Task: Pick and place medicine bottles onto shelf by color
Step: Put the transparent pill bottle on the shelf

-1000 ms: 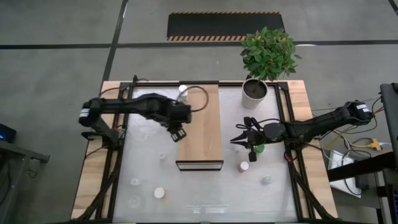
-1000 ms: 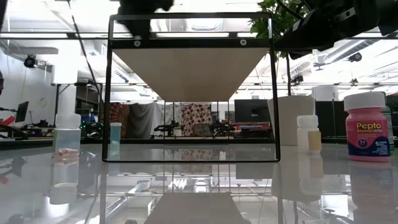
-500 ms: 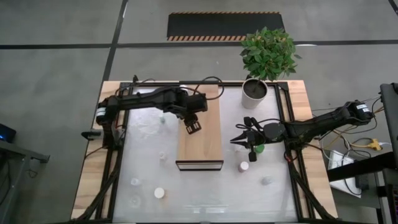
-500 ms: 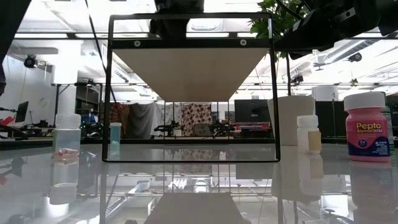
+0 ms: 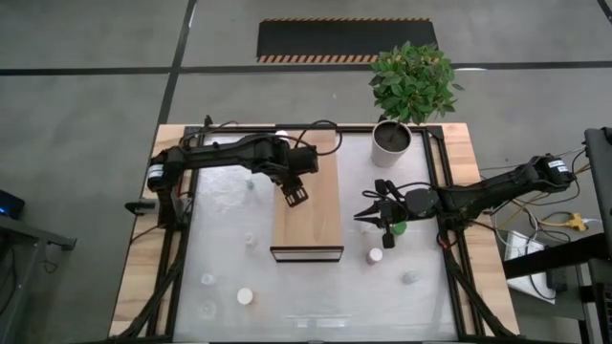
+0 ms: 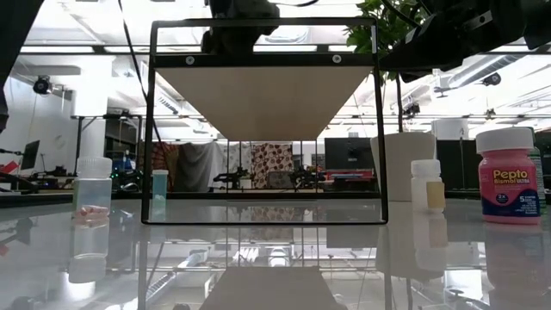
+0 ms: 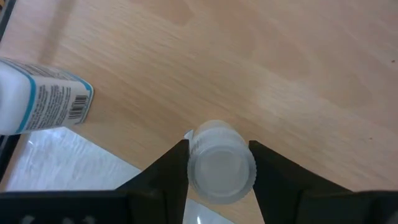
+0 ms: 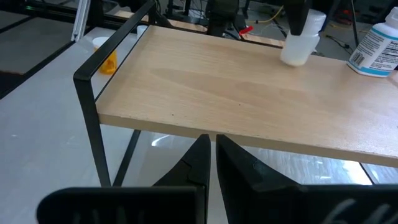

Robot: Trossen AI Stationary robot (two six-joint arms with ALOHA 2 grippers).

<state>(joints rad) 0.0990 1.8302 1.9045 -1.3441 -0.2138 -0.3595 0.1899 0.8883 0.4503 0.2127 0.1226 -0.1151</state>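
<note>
The shelf (image 5: 308, 196) is a light-wood plank on a black frame standing mid-table. My left gripper (image 5: 294, 191) hangs over its left half, shut on a small translucent bottle with a white cap (image 7: 221, 168). A white bottle with a blue label (image 7: 37, 99) stands on the shelf's far left corner. My right gripper (image 5: 368, 215) hovers shut to the right of the shelf, its fingers (image 8: 211, 158) pointing at the shelf's side. A green-topped bottle (image 5: 399, 229) stands on the table under the right arm. My left gripper pinches the translucent bottle just below its cap (image 7: 193, 171), one finger on each side. The fingers come from above, pointing down, and the bottle stays upright. Its base (image 8: 292, 60) is at the shelf's surface; I cannot tell if it touches.
Several small bottles stand on the glossy table: a white-capped one (image 5: 376, 255) and a grey one (image 5: 409, 278) near right, others near left (image 5: 245, 296). A pink Pepto bottle (image 6: 508, 176) shows in the low view. The potted plant (image 5: 392, 139) stands at the far right.
My left gripper has carried the bottle from the shelf's left edge toward the table's right and a little toward the far edge, over the plank, with the arm swinging across the far left corner. Over the last half second it has stayed nearly still. The right arm has not moved.
</note>
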